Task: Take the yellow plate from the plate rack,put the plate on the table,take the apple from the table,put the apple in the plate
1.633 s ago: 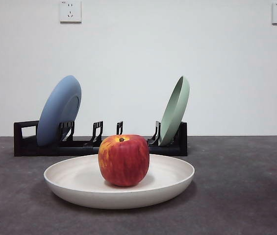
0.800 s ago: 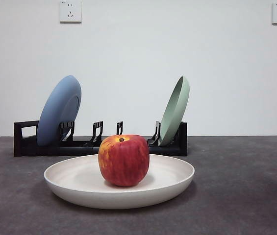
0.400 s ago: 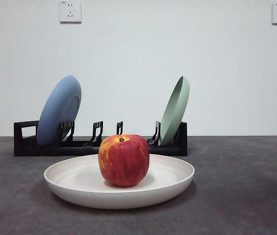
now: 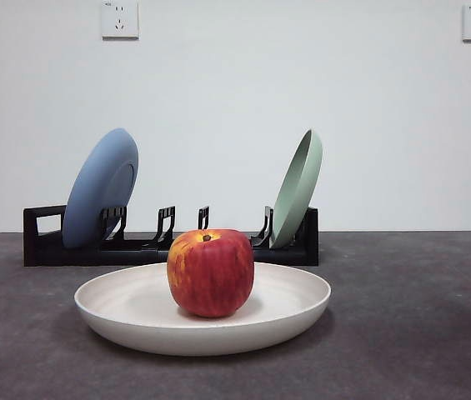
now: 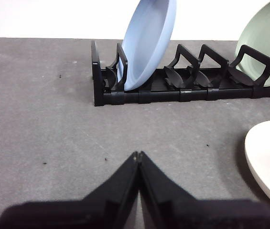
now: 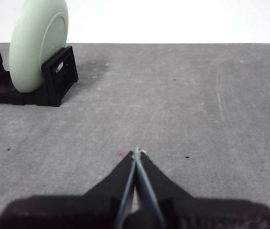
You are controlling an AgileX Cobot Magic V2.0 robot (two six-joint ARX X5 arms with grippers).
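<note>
The cream yellow plate (image 4: 202, 314) lies flat on the dark grey table (image 4: 418, 333), in front of the plate rack (image 4: 168, 242). The red apple (image 4: 210, 272) stands upright in the middle of the plate. An edge of the plate (image 5: 268, 162) shows in the left wrist view. My left gripper (image 5: 137, 155) is shut and empty, held above bare table short of the rack (image 5: 182, 90). Over bare table off to the rack's green-plate end, my right gripper (image 6: 136, 151) is shut and empty too. Neither gripper shows in the front view.
A blue plate (image 4: 100, 188) leans in the rack's left end and a pale green plate (image 4: 297, 188) in its right end. The slots between them hold nothing. A white wall with two sockets stands behind the table.
</note>
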